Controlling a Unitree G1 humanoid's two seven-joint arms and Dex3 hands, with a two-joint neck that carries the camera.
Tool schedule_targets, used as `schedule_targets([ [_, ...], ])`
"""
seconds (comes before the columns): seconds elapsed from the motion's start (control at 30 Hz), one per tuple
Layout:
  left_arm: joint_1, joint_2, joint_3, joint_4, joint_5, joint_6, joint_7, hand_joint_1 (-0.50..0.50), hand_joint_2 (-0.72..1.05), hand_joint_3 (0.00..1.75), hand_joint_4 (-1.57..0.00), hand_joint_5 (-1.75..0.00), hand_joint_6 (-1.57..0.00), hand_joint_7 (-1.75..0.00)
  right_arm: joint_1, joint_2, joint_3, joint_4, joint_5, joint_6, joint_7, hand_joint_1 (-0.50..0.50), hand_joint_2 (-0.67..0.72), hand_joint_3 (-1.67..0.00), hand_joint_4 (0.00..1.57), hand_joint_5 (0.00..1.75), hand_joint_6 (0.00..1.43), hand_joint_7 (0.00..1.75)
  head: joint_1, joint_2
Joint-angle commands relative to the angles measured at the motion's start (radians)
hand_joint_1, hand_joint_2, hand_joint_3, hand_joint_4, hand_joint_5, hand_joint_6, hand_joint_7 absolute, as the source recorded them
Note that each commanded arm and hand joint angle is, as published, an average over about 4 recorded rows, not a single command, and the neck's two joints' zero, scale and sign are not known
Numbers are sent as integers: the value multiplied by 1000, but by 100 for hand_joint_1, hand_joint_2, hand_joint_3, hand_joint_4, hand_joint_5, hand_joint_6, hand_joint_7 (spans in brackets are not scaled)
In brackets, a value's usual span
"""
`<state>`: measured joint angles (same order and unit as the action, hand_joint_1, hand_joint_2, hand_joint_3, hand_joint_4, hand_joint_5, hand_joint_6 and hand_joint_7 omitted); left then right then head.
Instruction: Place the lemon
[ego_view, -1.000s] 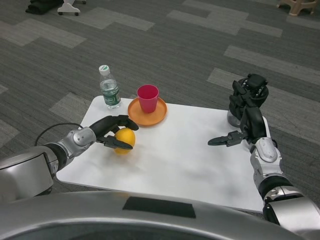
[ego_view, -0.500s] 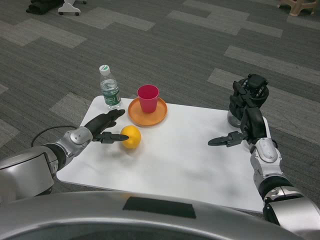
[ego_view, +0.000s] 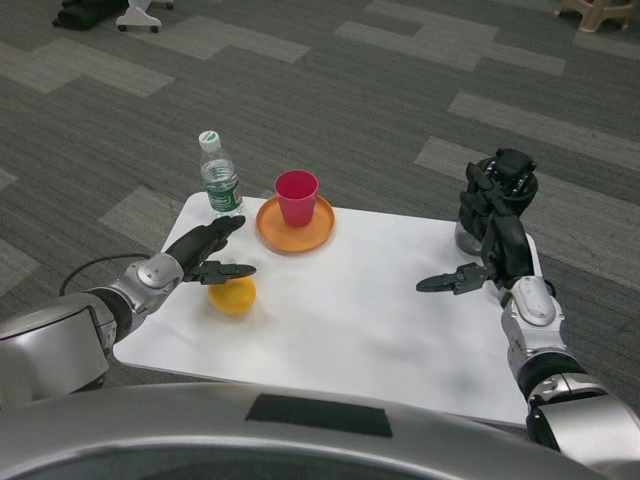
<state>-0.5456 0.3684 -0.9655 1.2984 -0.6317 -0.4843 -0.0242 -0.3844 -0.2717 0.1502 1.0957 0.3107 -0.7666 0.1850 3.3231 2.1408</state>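
Head view. The left hand is sitting at the left of the frame, low over the white worktop, with its fingers released and spread apart. They are holding nothing. A second ago this hand was wrapped around the lemon; half a second ago the fruit was lying free just right of the fingertips. It is now resting on the worktop directly below and slightly in front of those fingers, close to them, though contact cannot be confirmed. Its position has been shifting since release, so it appears to be rolling and not yet settled.

The right hand is waiting at the right of the frame above the worktop's right edge, fingers apart and empty, unchanged from the earlier pictures.

In the upper centre an orange plate is carrying a pink cup; a water bottle is standing just left of the plate. The lemon is lying apart from all three.

Judgement: the placing is essentially done, the lemon being off the hand and on the worktop. The remaining risk is the fruit rolling toward the near left edge.
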Motion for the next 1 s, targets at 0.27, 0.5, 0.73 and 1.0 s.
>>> schedule_targets([
  [0.27, 31, 30, 20, -31, -292, -167, -40, 50, 105, 9, 0, -3, -11, 0, -24, -1, -1, 6, 5, 9, -4, -8, 9, -24, 0, 39, 0, 0, -15, 18],
  [0.5, 46, 49, 57, -131, -386, -185, -81, 50, 105, 9, 0, 0, -9, 0, -25, -1, 0, 8, 5, 9, -4, -8, 9, -24, 0, 39, 0, 0, -96, 39],
  [0.73, 59, 59, 77, -231, -506, -186, -109, 50, 105, 9, 0, 0, -10, 0, -28, -2, 6, 13, 5, 12, -4, -8, 9, -24, 0, 39, 0, 0, -210, 53],
  [1.0, 67, 60, 117, -257, -526, -226, -115, 50, 105, 7, 0, 0, -10, 0, -28, -3, 7, 13, 5, 12, -4, -8, 9, -24, 0, 39, 0, 0, -298, 53],
])
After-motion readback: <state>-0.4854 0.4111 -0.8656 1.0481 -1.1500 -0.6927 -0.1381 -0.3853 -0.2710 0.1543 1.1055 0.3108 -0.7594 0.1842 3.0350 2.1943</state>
